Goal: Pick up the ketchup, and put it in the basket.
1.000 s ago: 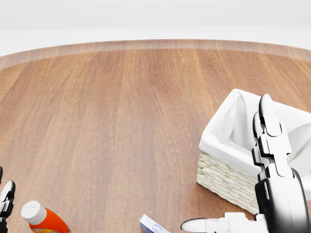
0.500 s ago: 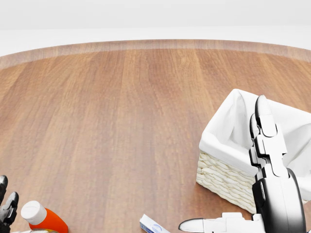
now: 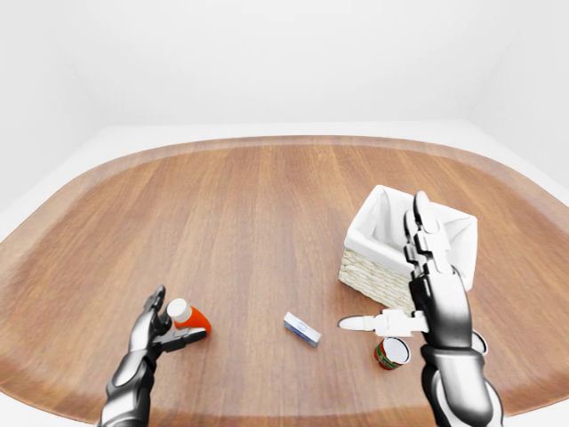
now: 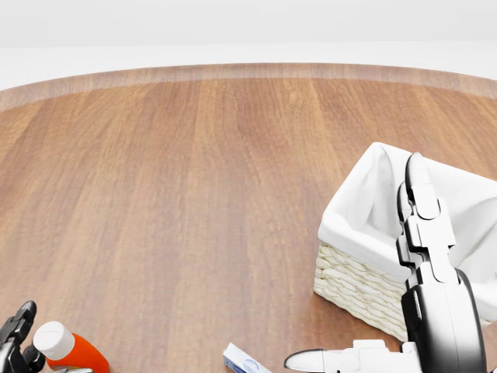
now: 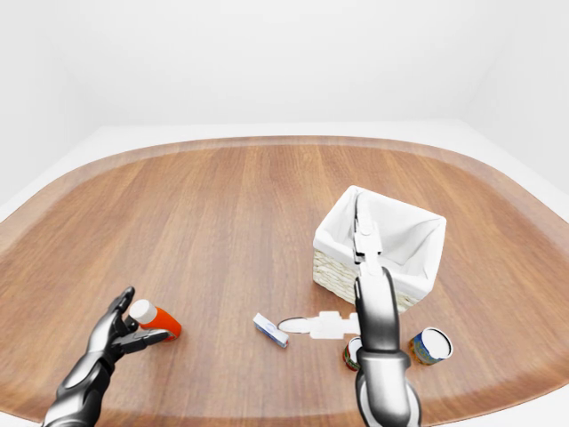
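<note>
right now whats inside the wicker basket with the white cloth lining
Only the white lining shows inside the woven wicker basket. Its floor is hidden by the near wall and the raised right hand, so something lying low can't be ruled out.

We log: basket (image 4: 365,233), white liner, on wood table (image 4: 194,194). Right hand (image 4: 365,359) upright in front of basket, fingers together, thumb out. Ketchup (image 4: 66,350) far left of basket; left hand (image 4: 17,342) beside it. Small box (image 4: 245,362) btwn.
</note>
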